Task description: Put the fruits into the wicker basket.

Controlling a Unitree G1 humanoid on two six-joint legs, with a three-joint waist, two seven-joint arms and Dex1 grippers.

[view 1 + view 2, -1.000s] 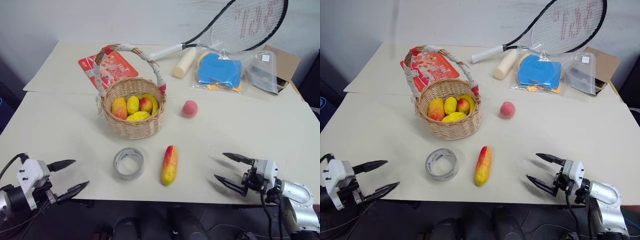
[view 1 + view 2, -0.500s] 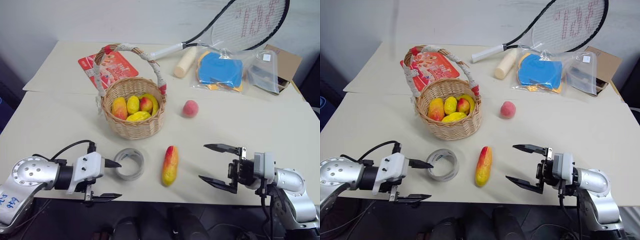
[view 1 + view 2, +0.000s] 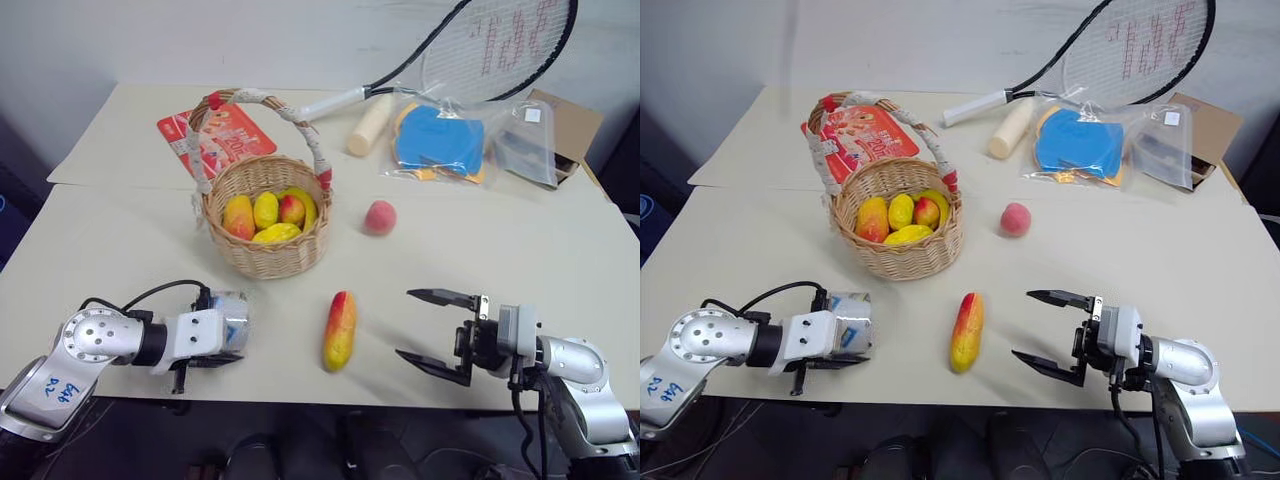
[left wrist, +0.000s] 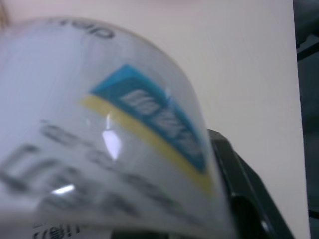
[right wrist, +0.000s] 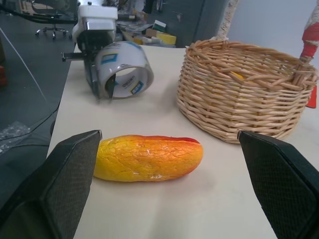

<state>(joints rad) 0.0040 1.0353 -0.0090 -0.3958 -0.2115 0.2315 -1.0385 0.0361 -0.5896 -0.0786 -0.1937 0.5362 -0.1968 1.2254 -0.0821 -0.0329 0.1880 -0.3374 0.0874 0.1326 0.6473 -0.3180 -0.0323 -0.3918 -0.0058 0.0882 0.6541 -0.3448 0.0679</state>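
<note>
Grey tape roll now pinched, apparently lifted, by left gripper near table's front edge; right gripper spread beside elongated fruit, unbasketed.

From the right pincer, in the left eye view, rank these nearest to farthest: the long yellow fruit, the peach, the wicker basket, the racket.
Measured from the right pincer:
1. Long yellow fruit, just beside it, toward the robot's left.
2. Peach, farther up the table.
3. Wicker basket, beyond, leftward.
4. Racket, at the far edge.

Pale cream table of two joined tops, plain white wall behind, dark floor beside it
</note>
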